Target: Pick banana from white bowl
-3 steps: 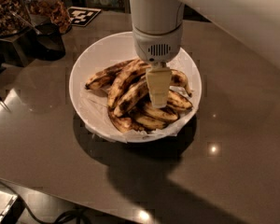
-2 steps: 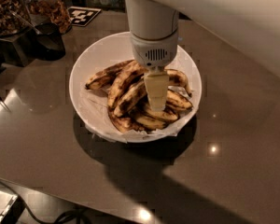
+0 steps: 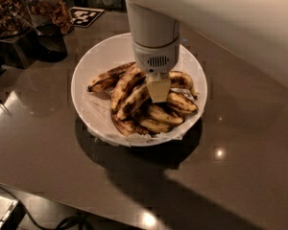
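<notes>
The white bowl (image 3: 89,71) stands on the dark counter, lined with crinkled white paper and holding several overripe spotted bananas in a pile. A long arched banana (image 3: 131,102) lies diagonally in the middle of the pile, and its upper end runs under the gripper. My gripper (image 3: 158,89) hangs straight down from the white arm over the middle of the bowl, with its tip at the top of the pile between this banana and a banana on the right (image 3: 181,80). The arm hides the back of the pile.
Jars of nuts and snacks (image 3: 7,6) and a dark container (image 3: 45,42) stand at the back left. A black-and-white marker tag (image 3: 86,16) lies behind the bowl. A cable (image 3: 62,222) and a pale object (image 3: 0,212) sit at the front left edge.
The arm and gripper have shifted slightly to the left over the bowl. The bananas and the bowl have not moved.
</notes>
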`<state>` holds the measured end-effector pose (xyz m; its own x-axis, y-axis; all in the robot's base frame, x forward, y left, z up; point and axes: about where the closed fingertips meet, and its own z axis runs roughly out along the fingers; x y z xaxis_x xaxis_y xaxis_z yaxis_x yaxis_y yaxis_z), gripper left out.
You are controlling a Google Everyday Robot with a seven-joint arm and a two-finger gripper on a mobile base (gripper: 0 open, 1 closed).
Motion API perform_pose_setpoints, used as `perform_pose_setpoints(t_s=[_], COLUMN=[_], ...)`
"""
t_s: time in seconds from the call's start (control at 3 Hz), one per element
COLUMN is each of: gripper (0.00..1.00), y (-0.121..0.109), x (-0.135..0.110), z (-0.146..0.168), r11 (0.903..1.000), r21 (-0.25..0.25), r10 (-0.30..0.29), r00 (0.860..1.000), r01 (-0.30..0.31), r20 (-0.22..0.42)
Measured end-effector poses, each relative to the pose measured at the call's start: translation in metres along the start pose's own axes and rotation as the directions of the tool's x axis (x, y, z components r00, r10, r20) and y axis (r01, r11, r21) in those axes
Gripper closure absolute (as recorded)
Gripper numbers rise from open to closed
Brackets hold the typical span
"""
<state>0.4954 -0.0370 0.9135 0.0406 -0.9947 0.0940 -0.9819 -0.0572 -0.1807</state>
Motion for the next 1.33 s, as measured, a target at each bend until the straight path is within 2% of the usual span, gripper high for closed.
perform_pose_setpoints(t_s=[0.33, 0.67, 1.0, 1.33], gripper=[0.96, 1.0, 1.0, 1.0], y=[0.0, 0.0, 0.013, 0.024], x=[0.0, -0.001, 0.001, 0.002], z=[0.0, -0.006, -0.026, -0.043], r11=[1.0, 0.9995, 0.9974, 0.996], r21=[0.0, 0.031, 0.071, 0.086], r10=[0.0, -0.002, -0.012, -0.028], r00=[1.0, 1.0, 1.0, 0.998], r01=[0.0, 0.001, 0.01, 0.023], r20=[0.0, 0.014, 0.029, 0.047])
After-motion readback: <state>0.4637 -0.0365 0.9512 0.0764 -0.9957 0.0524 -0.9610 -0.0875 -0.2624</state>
